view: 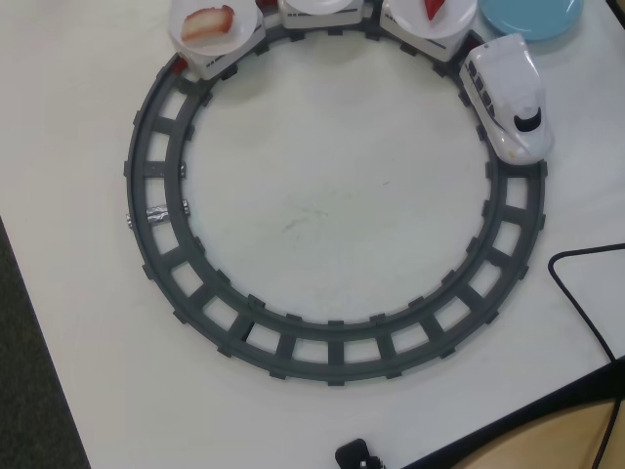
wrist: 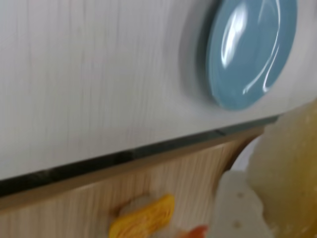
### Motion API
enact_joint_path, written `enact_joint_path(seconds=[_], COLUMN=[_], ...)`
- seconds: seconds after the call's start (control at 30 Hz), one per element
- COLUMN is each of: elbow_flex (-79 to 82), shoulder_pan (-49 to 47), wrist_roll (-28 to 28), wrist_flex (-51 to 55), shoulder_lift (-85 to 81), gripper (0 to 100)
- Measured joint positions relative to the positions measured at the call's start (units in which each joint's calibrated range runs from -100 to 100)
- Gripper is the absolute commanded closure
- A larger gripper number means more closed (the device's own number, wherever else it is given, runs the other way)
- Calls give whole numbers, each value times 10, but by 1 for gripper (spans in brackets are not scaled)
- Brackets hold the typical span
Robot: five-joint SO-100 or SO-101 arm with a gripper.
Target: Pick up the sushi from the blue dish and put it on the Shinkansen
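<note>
Overhead view first: we saw a ring of grey track point(view: 337, 342) on the white surface point(view: 332, 205), with the Shinkansen point(view: 508, 96) at its upper right. Its cars carried white plates, one holding a red-and-white piece point(view: 208, 21), another a red piece point(view: 435, 9). The blue dish point(view: 532, 15) sat bare just beyond the train, and a black cable point(view: 581, 293) lay at the right. Wrist view next: we saw the blue dish point(wrist: 250, 52) empty and the sushi point(wrist: 143, 218) lying on a wooden ledge point(wrist: 64, 208) beyond the surface's edge. Pale parts of the hand showed lower right, apart from the sushi; we could not tell whether it was released or clenched.
</note>
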Motion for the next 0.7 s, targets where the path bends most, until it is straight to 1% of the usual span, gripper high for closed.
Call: enact_joint_path(seconds=[0.13, 0.3, 0.5, 0.7], elbow_flex=[104, 139, 141, 141], shoulder_pan=[-55, -102, -105, -104], wrist_roll=[4, 4, 4, 4], wrist_flex=[-46, -63, -69, -101], shoulder_lift=[-61, -80, -83, -83], gripper=[98, 98, 98, 98])
